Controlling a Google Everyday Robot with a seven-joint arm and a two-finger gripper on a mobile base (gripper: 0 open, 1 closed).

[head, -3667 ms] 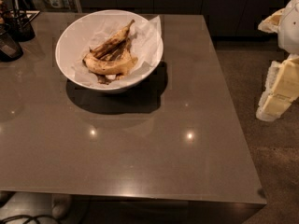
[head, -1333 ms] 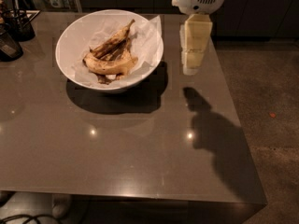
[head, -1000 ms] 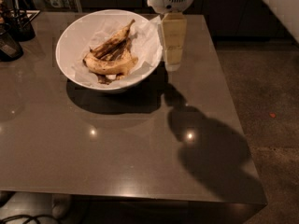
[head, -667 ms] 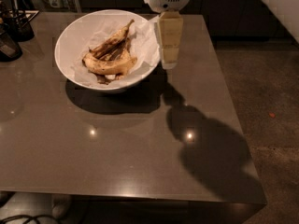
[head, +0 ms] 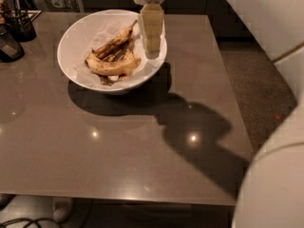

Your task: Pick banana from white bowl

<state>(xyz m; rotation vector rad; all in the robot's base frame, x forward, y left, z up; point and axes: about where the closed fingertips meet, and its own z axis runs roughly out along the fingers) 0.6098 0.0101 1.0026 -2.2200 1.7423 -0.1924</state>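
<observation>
The white bowl (head: 76,46) sits on the far left part of a grey table, lined with crumpled white paper. The plump, speckled yellow banana (head: 112,66) lies in its middle. Thinner, darker banana pieces (head: 114,42) with a pointed stem lie just behind it. My gripper (head: 152,45) hangs point-down over the bowl's right rim, to the right of the banana and above it.
Two small dark containers (head: 15,32) stand at the table's far left edge. The grey table (head: 142,141) stretches toward me, with the arm's shadow on it. My white arm (head: 270,127) fills the right side. Floor lies to the right of the table.
The gripper came in from the right and moved left, from beside the bowl to over its right rim. The view has stayed the same. The bananas have not moved.
</observation>
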